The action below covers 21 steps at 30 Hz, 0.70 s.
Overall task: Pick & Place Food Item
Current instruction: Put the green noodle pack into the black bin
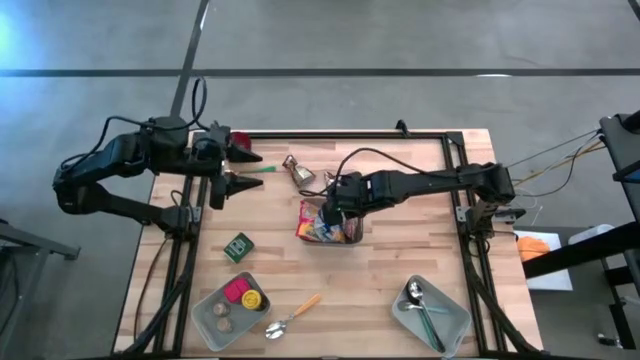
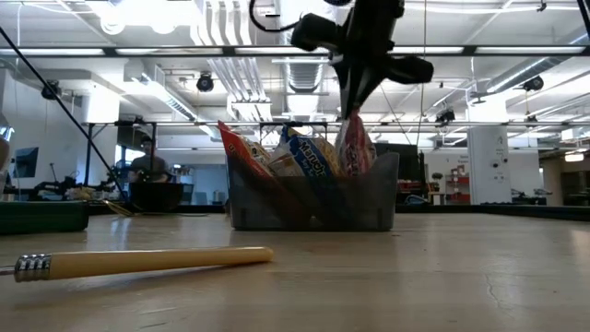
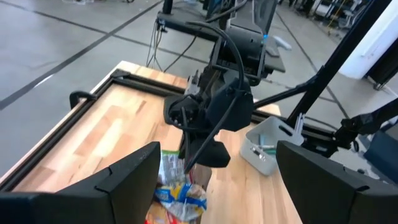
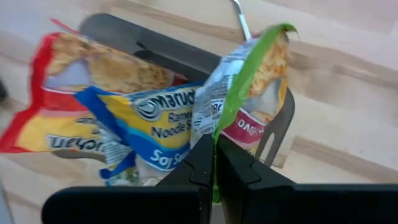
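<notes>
Centrally, right pincer (image 4: 214,165) clamped shut on green-edged noodle packet (image 4: 249,81), upright in dark bin (image 1: 330,232) beside blue and red packets; left pincer (image 1: 243,170) wide open, empty, far from bin.

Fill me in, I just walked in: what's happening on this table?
The right gripper is shut on the edge of a green-edged ramen packet, over the dark bin of noodle packets mid-table. The left gripper waits open near the table's far-left corner. Trays of small items sit along the near edge.
</notes>
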Tool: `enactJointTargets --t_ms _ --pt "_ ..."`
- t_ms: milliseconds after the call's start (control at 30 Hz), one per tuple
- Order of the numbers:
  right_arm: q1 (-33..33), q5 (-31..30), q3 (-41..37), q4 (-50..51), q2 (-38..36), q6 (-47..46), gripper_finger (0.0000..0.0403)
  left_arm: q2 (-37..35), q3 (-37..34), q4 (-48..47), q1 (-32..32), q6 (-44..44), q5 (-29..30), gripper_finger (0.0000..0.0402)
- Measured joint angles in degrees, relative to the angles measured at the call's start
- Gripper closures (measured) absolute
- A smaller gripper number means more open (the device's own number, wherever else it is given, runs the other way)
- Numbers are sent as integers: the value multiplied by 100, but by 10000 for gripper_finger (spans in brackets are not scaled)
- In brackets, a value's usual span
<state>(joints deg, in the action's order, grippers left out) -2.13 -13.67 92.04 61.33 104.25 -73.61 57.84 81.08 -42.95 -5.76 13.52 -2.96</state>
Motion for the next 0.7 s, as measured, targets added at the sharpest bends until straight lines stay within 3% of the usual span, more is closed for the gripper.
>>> enactJointTargets --t_ms 400,700 --pt "-169 44 -869 -1383 9 -124 395 0 0 -205 2 -2 -2 78" --pt "-236 393 -849 -1381 11 278 394 0 0 -300 2 -4 -3 78"
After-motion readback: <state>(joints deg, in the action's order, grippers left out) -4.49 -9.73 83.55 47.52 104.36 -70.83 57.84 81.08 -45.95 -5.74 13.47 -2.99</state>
